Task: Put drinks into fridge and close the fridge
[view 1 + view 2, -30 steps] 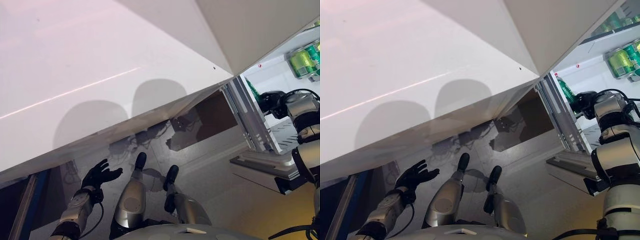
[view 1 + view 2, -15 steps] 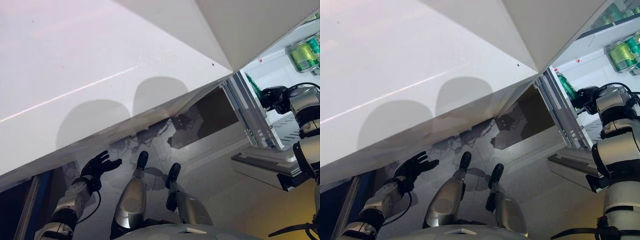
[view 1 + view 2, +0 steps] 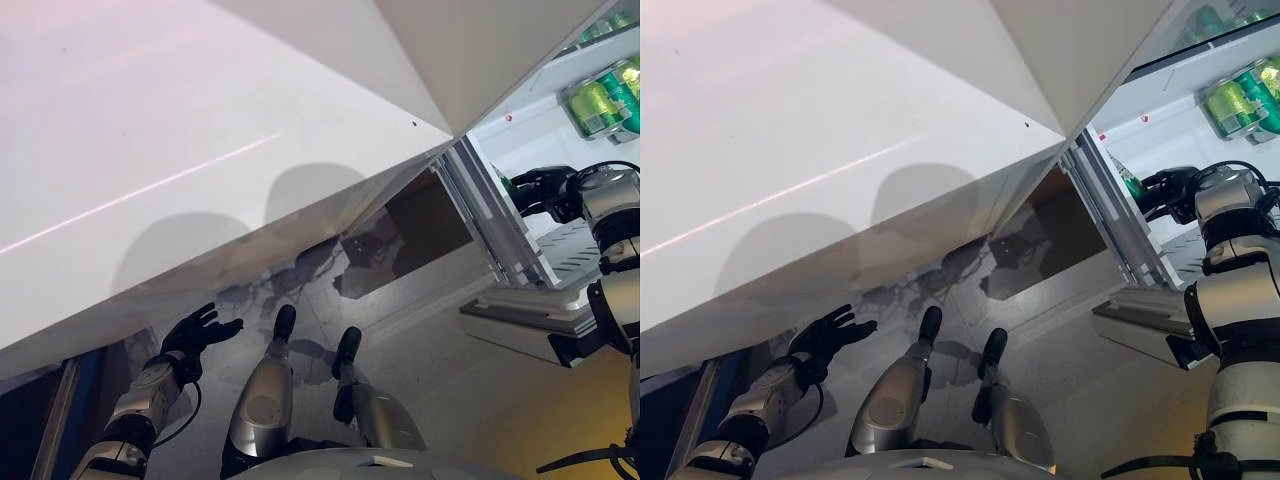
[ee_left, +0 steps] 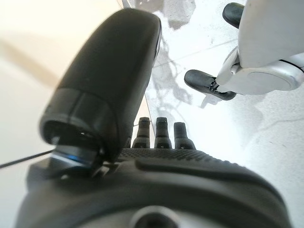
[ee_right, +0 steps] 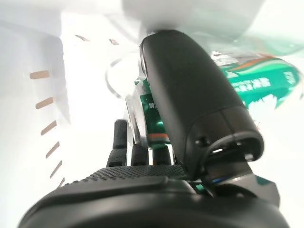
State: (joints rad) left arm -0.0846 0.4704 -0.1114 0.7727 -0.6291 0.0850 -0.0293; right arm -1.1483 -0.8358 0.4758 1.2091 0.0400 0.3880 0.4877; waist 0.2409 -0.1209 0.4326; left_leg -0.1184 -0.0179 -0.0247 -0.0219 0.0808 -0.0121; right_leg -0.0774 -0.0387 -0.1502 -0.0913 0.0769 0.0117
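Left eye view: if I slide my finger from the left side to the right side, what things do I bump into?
Left hand → white fridge door → right hand beside a green bottle → green cans in the fridge drawer.

The right hand (image 5: 156,190) hides most of the green bottle (image 5: 256,80), and the picture's edge crops the cans (image 3: 1240,95).
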